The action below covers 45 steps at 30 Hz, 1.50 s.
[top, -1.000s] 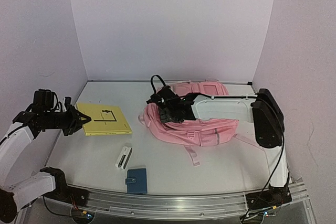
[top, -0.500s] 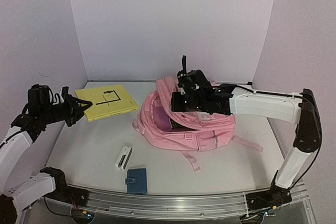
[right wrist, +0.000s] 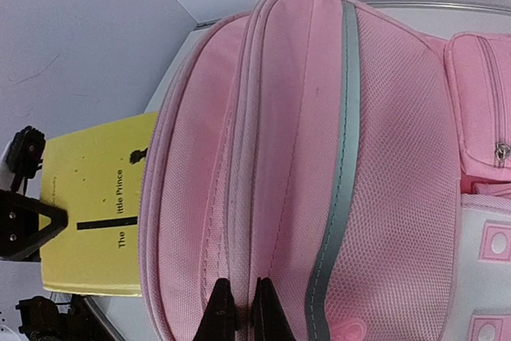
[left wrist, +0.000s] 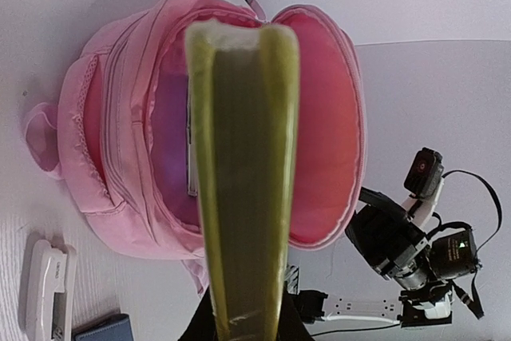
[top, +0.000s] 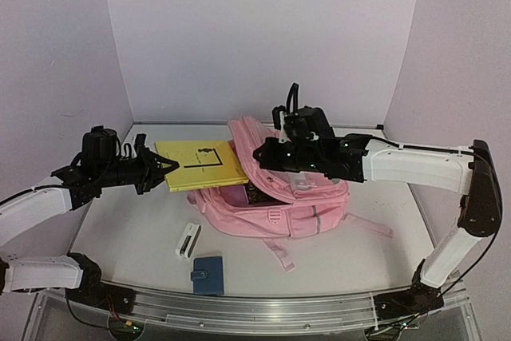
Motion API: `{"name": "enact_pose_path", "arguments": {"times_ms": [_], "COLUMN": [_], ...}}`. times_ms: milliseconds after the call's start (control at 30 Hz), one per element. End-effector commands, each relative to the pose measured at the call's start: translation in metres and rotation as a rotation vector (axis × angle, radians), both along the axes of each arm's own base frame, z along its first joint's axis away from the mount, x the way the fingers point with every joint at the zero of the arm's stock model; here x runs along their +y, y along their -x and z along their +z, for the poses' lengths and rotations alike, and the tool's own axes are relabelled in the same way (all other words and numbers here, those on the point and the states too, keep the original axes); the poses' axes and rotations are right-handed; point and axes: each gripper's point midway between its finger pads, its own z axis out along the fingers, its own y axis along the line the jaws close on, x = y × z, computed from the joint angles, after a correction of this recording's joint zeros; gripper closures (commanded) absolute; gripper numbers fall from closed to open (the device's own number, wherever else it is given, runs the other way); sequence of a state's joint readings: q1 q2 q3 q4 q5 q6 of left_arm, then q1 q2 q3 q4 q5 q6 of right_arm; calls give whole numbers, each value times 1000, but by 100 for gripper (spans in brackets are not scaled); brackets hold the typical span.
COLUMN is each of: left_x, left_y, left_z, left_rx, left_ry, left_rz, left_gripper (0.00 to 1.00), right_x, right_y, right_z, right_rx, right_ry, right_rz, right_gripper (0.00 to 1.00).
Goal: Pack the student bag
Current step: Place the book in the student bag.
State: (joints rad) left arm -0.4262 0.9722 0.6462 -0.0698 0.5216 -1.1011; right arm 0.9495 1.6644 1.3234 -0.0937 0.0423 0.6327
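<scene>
**A:** What has shifted since the earlier frame?

**B:** From overhead, the left gripper (top: 166,168) has swung right from the frame's left edge. It has brought the yellow Little Prince book (top: 200,164) up until the book's right edge overlaps the mouth of the student bag (top: 307,205). The bag sits centre frame. The right gripper (top: 262,154) still holds its top flap raised.

**A:** Anything else on the surface?

**B:** A white stapler (top: 188,239) and a small blue wallet (top: 208,274) lie on the white table (top: 128,225), lower left of the bag and apart from it. Lilac walls (top: 263,37) close in three sides.

**A:** And the left wrist view?

**B:** The book appears edge-on, running up the middle of the frame, with the dark fingers clamping it from both sides at the bottom. Behind it the bag gapes wide, showing pink lining and a purplish inner panel with a pale strip. I cannot tell whether anything lies inside. The stapler is at lower left, and a corner of the wallet shows at the bottom edge.

**A:** The right wrist?

**B:** The fingers are pressed together at bottom centre, nipping a pink seam of the flap. A grey trim stripe runs down the fabric, and a zipped pocket sits at the right. The book's cover is at the left, with its title readable.
</scene>
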Motion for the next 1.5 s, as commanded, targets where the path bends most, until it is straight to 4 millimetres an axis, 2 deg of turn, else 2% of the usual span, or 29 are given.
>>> {"name": "enact_pose_path", "arguments": {"times_ms": [0,200,367,567,667,767,833,867,933,1000,1100,1300,1367,1467], "left_x": [-26,-62,-93,-133,-156,-171,-172,-170,-162,-151,-131,-97,-86,-61], "left_y": [-25,-50,-73,-101,-106,-111,-111,-111,-110,-108,-100,-78,-72,-71], "left_z": [52,40,29,-5,-19,-33,-42,-45,-50,-52,-51,-24,-7,0], "left_rx": [-219,-232,-237,-188,-174,-156,-149,-148,-147,-153,-168,-239,-277,-293], "left_ry": [69,3,-25,-77,-108,-132,-153,-171,-212,-263,-340,-442,-463,-550], "left_rz": [-19,-24,-21,-46,-85,-112,-120,-114,-95,-74,-49,-51,-53,-15], "left_gripper": [100,100,100,100,100,99,94,89,75,58,42,19,14,10], "right_x": [16,15,16,20,21,20,17,15,12,10,6,-1,-3,-5], "right_y": [15,18,18,15,15,14,13,13,13,13,12,11,11,10], "right_z": [107,106,94,85,85,84,85,86,86,85,84,82,81,75], "right_rx": [-179,-178,-165,-157,-158,-162,-168,-172,-177,-178,-182,-190,-190,-187], "right_ry": [-290,-291,-270,-254,-250,-247,-244,-242,-239,-235,-226,-206,-199,-175], "right_rz": [89,98,104,108,103,95,84,79,70,68,49,26,21,14], "right_gripper": [100,100,100,100,100,100,100,100,100,100,100,100,100,100]}}
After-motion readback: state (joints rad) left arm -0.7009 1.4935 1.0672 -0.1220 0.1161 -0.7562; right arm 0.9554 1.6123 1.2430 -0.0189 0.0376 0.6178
